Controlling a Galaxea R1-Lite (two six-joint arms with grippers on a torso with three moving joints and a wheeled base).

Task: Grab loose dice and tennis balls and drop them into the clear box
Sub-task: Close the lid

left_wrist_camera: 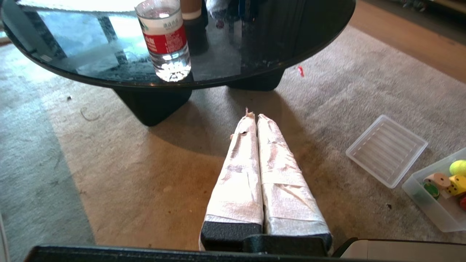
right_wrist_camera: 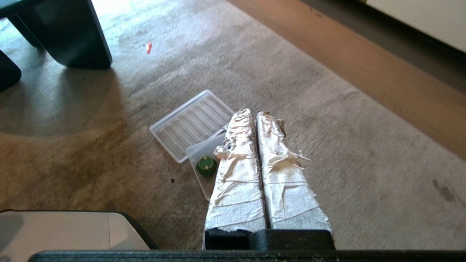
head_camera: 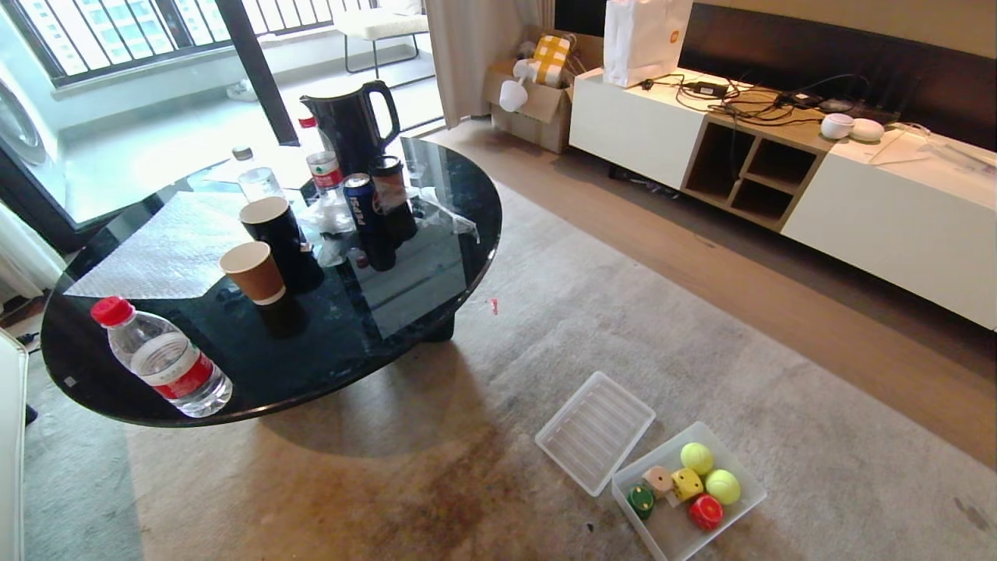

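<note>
Closest to the head camera, low on the rug (head_camera: 483, 483), sits the clear box (head_camera: 744, 499), and all the task's pieces already lie inside it: two tennis balls (head_camera: 696, 458) along its far-right side, with the yellow die (head_camera: 687, 484), tan die (head_camera: 658, 480), green die (head_camera: 641, 501) and red die (head_camera: 706, 512) clustered beside them. No die or ball shows loose on the rug in any view, so the collecting looks finished, judging from how things lie. Touching the box's far-left edge lies the flat ribbed lid (head_camera: 594, 431), its long axis running away from the robot toward the dark round surface (head_camera: 405, 312), which carries things like bottles, cups and a kettle. Neither arm appears in the head view. In its wrist view the right pincer (right_wrist_camera: 255, 113) has its wrapped fingers pressed together on nothing and hangs directly over the box, hiding most of it, with only the green die peeking out beside them. The left pincer (left_wrist_camera: 253, 115) is likewise closed and empty, pointing toward the surface's foot, with the box well off to its right side. Should any further move concern the box or lid, the right arm is plainly the nearer one.
</note>
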